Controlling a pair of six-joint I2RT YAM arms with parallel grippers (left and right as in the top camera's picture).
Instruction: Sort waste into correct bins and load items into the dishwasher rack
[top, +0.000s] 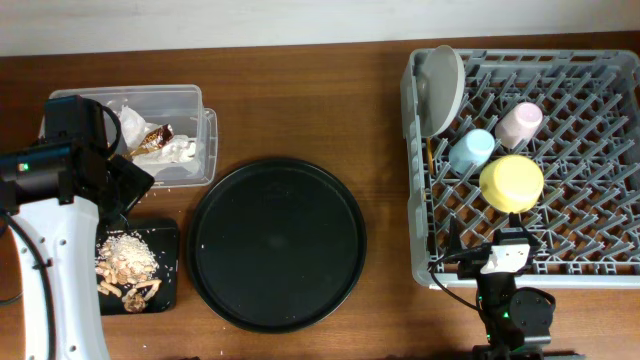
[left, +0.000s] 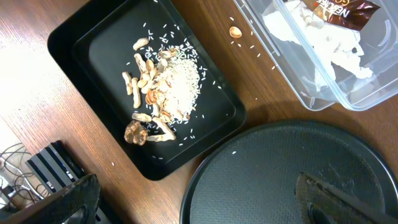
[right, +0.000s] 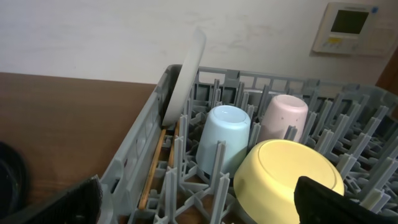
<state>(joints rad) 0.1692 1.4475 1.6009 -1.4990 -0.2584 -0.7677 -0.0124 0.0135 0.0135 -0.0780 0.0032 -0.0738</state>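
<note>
The clear tub (top: 192, 98) at the back left holds crumpled white paper (top: 181, 151) and a brown-gold wrapper (top: 150, 138); the paper (left: 336, 50) and wrapper (left: 336, 9) also show in the left wrist view. The shallow black tray (top: 170, 272) holds beige food scraps (top: 125, 258), seen close in the left wrist view (left: 168, 87). The grey rack (top: 600, 90) holds the grey plate (top: 441, 85) on edge, blue cup (top: 471, 150), pink cup (top: 520, 122), yellow bowl (top: 511, 183) and chopsticks (right: 152, 168). My left gripper (left: 193, 196) is open and empty above the tray's corner. My right gripper (right: 199, 193) is open and empty at the rack's front edge.
A large round black tray (top: 278, 243) lies between the bins and the rack. One stray scrap (left: 234, 32) and a few rice grains lie on the wooden table between tub and tray. A wall runs behind the rack.
</note>
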